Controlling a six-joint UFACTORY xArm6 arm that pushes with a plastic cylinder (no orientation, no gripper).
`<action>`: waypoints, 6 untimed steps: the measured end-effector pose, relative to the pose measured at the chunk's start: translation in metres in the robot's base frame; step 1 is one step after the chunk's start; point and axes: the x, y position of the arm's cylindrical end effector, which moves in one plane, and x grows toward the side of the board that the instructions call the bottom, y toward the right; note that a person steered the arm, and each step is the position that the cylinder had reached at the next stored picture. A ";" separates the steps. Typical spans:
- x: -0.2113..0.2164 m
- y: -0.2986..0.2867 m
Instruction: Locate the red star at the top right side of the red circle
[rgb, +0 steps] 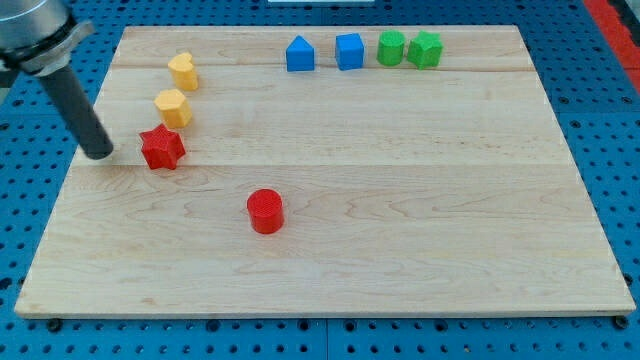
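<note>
The red star (162, 148) lies at the view's left side of the wooden board. The red circle (265, 211) lies below and to the right of it, nearer the board's middle. My tip (100, 153) rests on the board just left of the red star, with a small gap between them. The dark rod slants up from the tip to the view's top left corner.
A yellow hexagon (173, 107) sits just above the red star and a yellow heart (183, 71) above that. Along the view's top stand a blue triangle (299, 54), a blue cube (349, 51), a green cylinder (391, 47) and a green block (425, 49). The board's left edge (75, 170) is close to the tip.
</note>
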 end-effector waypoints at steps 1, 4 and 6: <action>-0.008 0.040; 0.026 0.119; 0.014 0.201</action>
